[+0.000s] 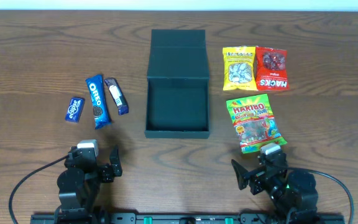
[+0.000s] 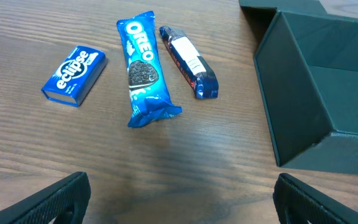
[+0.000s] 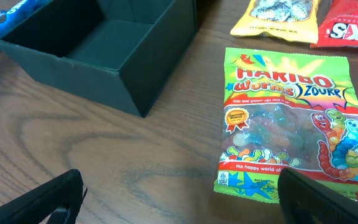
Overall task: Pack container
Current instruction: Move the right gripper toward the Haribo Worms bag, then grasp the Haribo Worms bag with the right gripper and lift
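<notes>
The dark teal-green container (image 1: 177,127) stands open and empty in the middle of the table, its flap lid laid back on the far side. It also shows in the left wrist view (image 2: 303,106) and the right wrist view (image 3: 98,68). Left of it lie a blue Eclipse box (image 1: 74,109), an Oreo packet (image 1: 97,101) and a dark snack bar (image 1: 116,95). Right of it lie a Haribo worms bag (image 1: 254,122), a yellow packet (image 1: 238,68) and a red Hacks packet (image 1: 272,68). My left gripper (image 1: 98,163) and right gripper (image 1: 260,169) are open and empty near the front edge.
The wooden table (image 1: 30,56) carries nothing else. The Haribo bag (image 3: 291,124) lies just ahead of my right fingers. The Oreo packet (image 2: 142,71), the snack bar (image 2: 188,59) and the Eclipse box (image 2: 74,74) lie ahead of my left fingers.
</notes>
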Tool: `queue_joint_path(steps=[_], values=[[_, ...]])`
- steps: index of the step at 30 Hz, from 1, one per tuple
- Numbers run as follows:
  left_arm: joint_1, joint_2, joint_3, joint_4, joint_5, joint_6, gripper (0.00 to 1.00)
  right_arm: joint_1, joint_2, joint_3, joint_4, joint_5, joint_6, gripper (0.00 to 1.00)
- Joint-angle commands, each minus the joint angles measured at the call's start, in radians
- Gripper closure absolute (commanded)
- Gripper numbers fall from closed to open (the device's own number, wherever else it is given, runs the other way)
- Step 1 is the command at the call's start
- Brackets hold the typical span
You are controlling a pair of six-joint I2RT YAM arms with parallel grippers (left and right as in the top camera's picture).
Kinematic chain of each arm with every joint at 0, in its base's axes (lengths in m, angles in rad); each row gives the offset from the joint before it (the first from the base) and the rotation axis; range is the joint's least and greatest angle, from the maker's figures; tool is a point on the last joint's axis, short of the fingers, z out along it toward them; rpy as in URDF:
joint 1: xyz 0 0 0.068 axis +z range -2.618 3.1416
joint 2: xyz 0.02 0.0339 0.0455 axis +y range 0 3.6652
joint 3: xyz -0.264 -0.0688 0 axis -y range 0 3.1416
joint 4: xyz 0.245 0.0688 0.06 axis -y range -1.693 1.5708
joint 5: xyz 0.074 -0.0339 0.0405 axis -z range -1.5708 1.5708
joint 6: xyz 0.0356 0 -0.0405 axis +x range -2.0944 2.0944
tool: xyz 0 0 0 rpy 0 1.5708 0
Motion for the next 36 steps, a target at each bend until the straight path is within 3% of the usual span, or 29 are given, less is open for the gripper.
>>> queue_joint_path(steps=[1, 12, 15, 18, 21, 27, 32, 36], values=[[-0.003, -0.007, -0.011, 0.005, 0.015, -0.007, 0.05, 0.010, -0.009, -0.003, 0.000, 0.006, -0.019, 0.01], [-0.003, -0.007, -0.011, 0.005, 0.015, -0.007, 0.05, 0.010, -0.009, -0.003, 0.012, 0.006, 0.024, 0.01], [-0.003, -0.007, -0.011, 0.005, 0.015, -0.007, 0.05, 0.010, -0.009, -0.003, 0.053, -0.016, 0.251, 0.01], [-0.003, -0.007, -0.011, 0.005, 0.015, -0.007, 0.05, 0.010, -0.009, -0.003, 0.077, -0.120, 0.674, 0.01], [-0.003, -0.007, -0.011, 0.005, 0.015, -0.007, 0.05, 0.010, -0.009, -0.003, 0.070, -0.143, 0.851, 0.01], [-0.003, -0.007, -0.011, 0.005, 0.015, -0.007, 0.05, 0.010, -0.009, -0.003, 0.200, -0.237, 0.886, 0.01], [-0.003, -0.007, -0.011, 0.005, 0.015, -0.007, 0.05, 0.010, 0.007, -0.001, 0.440, -0.250, 0.837, 0.01], [-0.003, -0.007, -0.011, 0.005, 0.015, -0.007, 0.05, 0.010, 0.106, 0.039, 0.460, -0.212, 0.753, 0.01]])
